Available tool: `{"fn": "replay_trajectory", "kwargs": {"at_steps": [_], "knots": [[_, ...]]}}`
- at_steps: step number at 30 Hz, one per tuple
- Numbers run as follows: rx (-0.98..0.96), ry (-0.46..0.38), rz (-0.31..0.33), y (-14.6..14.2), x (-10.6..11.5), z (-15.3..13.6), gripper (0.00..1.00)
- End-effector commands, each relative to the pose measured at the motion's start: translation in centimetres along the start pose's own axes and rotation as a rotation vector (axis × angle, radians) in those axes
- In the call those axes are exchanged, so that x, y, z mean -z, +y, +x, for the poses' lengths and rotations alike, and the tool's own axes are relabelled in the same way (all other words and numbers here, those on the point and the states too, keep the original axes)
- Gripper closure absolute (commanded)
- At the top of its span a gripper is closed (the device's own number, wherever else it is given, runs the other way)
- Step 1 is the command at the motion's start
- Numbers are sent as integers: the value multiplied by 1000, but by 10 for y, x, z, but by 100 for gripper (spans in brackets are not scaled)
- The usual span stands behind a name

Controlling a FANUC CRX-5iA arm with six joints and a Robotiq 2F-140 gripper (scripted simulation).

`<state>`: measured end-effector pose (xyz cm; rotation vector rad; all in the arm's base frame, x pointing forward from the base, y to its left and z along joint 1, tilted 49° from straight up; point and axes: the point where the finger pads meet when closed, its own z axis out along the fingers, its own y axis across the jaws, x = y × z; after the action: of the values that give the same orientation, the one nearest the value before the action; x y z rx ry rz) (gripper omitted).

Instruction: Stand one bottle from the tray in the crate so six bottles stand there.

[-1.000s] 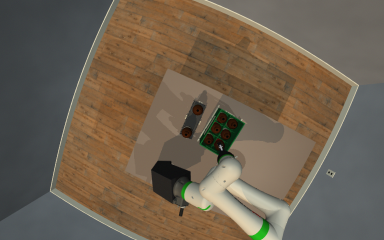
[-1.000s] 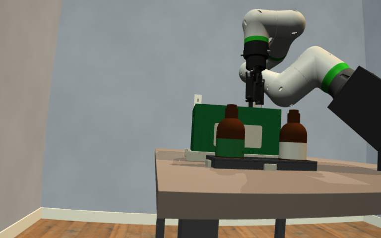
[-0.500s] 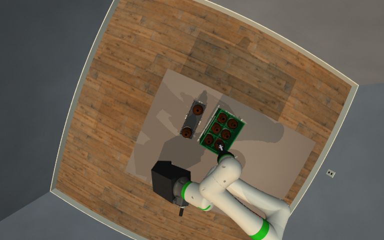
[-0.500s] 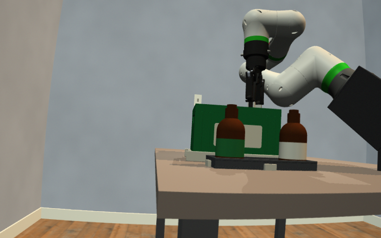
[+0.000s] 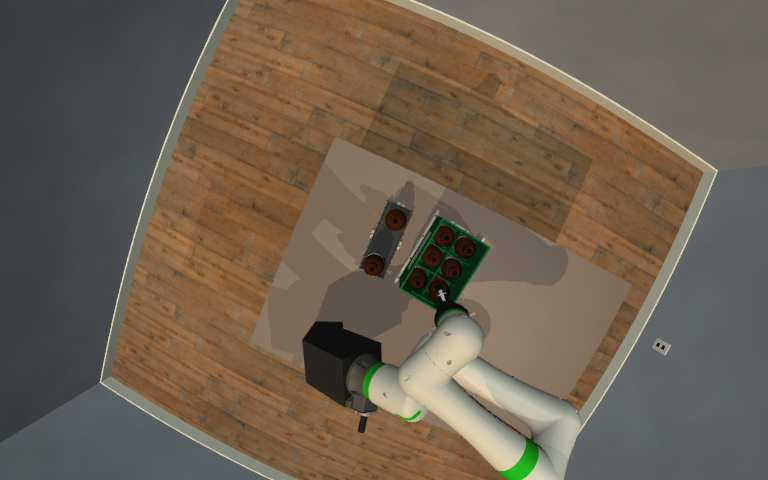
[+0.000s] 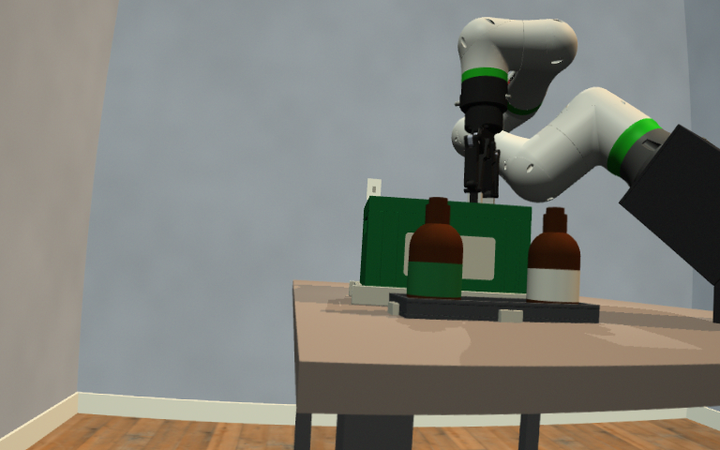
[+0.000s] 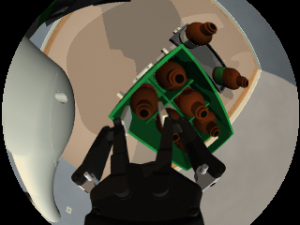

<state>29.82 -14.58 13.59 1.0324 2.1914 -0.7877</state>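
"What's between your gripper's fingers [image 5: 441, 293] [image 6: 480, 195]?"
"Nothing; you have them parted, partway wide, over the glossy brown bottle [image 7: 144, 102] in the ribbed green crate's [image 5: 472, 270] [image 6: 390, 244] [image 7: 149, 72] corner cell."
"And your dark, flat tray [image 5: 384, 240] [image 6: 490, 311] [image 7: 206, 53]?"
"Two round-shouldered bottles, upright."

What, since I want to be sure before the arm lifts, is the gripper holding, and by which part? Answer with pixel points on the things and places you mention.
Nothing: the fingers [image 5: 441, 294] [image 6: 489, 180] stand open, with gaps, either side of the neck of a bottle [image 5: 432, 288] [image 7: 143, 96] in the crate [image 5: 487, 247] [image 6: 384, 244] [image 7: 182, 47].
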Motion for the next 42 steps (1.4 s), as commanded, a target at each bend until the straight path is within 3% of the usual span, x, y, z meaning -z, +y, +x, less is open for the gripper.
{"fn": "replay_trajectory", "kwargs": {"at_steps": [1, 30, 42], "knots": [[0, 0, 0, 0, 0, 0, 62], [0, 0, 0, 0, 5, 0, 62], [0, 0, 0, 0, 26, 0, 62]]}}
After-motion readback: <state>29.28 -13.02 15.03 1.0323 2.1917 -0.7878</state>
